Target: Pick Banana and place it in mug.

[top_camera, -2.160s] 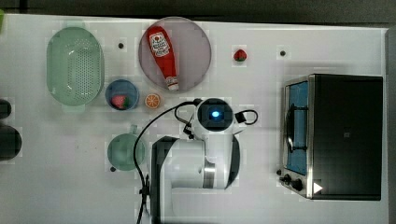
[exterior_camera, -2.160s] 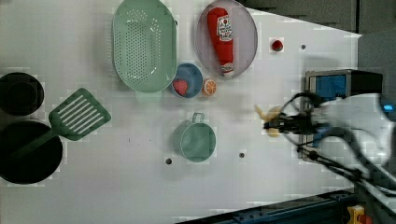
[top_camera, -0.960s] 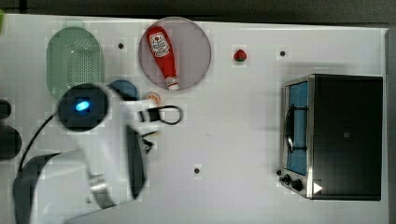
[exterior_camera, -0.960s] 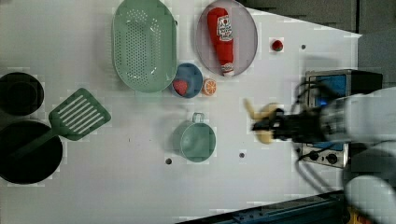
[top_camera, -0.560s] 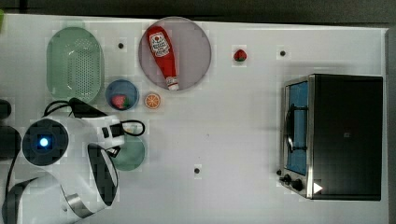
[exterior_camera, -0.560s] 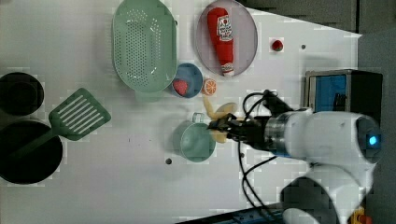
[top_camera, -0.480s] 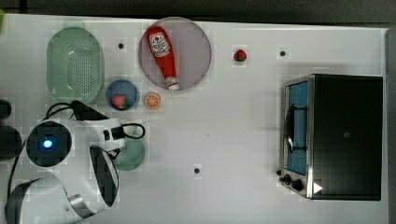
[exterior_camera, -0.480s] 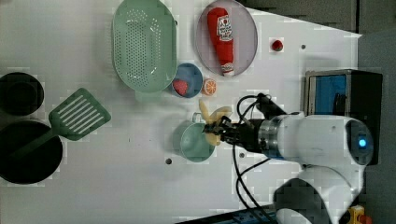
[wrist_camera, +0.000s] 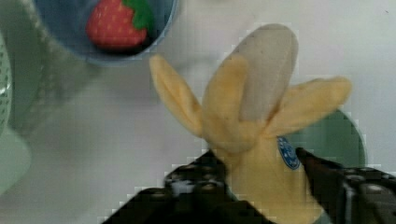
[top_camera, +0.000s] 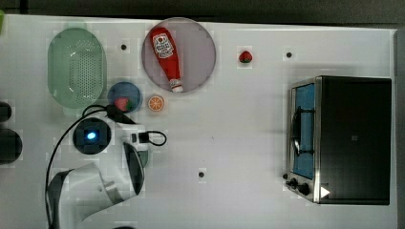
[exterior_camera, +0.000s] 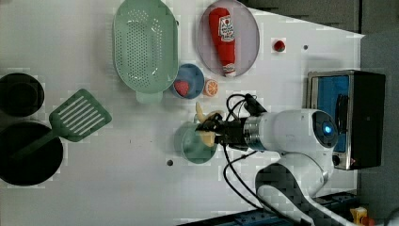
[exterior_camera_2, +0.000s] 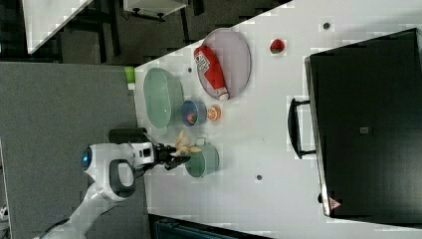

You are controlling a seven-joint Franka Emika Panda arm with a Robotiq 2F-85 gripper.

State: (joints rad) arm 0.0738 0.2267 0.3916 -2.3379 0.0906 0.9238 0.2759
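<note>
Wrist view: gripper (wrist_camera: 261, 186) holds the peeled banana (wrist_camera: 254, 140) between its fingers (peel flaps splayed), over the teal mug (exterior_camera: 190, 143), strawberry bowl (exterior_camera: 188, 81) at the upper left.

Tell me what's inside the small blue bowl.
The blue bowl holds one red strawberry with a green top. The bowl's floor under the strawberry is covered, so nothing more can be told there.
</note>
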